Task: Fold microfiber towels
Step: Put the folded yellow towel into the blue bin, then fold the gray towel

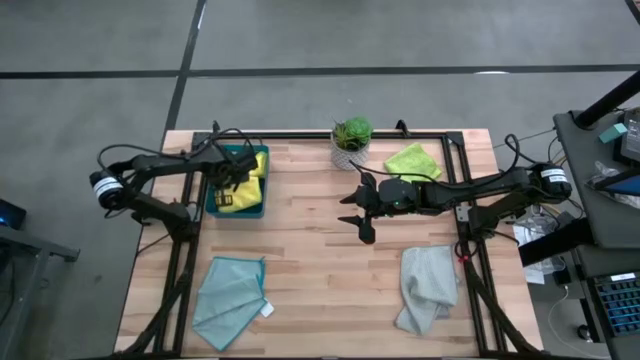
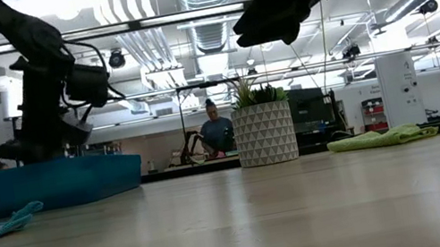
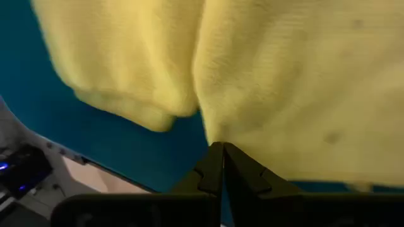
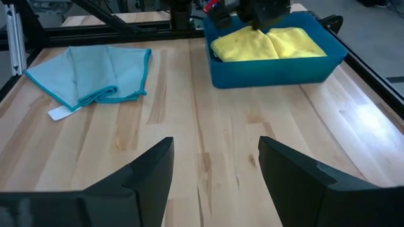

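Two yellow towels (image 4: 268, 44) lie side by side in the dark teal tray (image 1: 247, 209) at the far left. My left gripper (image 3: 221, 150) reaches down into the tray and is shut at a yellow towel (image 3: 297, 94). My right gripper (image 4: 214, 164) is open and empty, hovering above the table's middle (image 1: 358, 215). The light teal towel (image 1: 230, 298) with its white tag (image 1: 267, 310) lies loosely folded at the near left. The pale grey towel (image 1: 427, 285) lies crumpled at the near right. The lime green towel (image 1: 413, 160) lies at the far right. My left gripper has its shut fingertips (image 3: 213, 157) on the yellow towel where a crease (image 3: 203, 123) runs up from them; the tips hide whether one layer or several lie between them. The fingers come from above, pointing down into the tray. The towel lies on the tray's floor.
A potted plant in a white patterned pot (image 1: 351, 140) stands at the far middle. Dark frame rails (image 1: 465, 230) run along the table's left, right and far sides. Bare wood (image 1: 320, 280) lies between the teal and grey towels. People show in the room behind (image 2: 216, 129).
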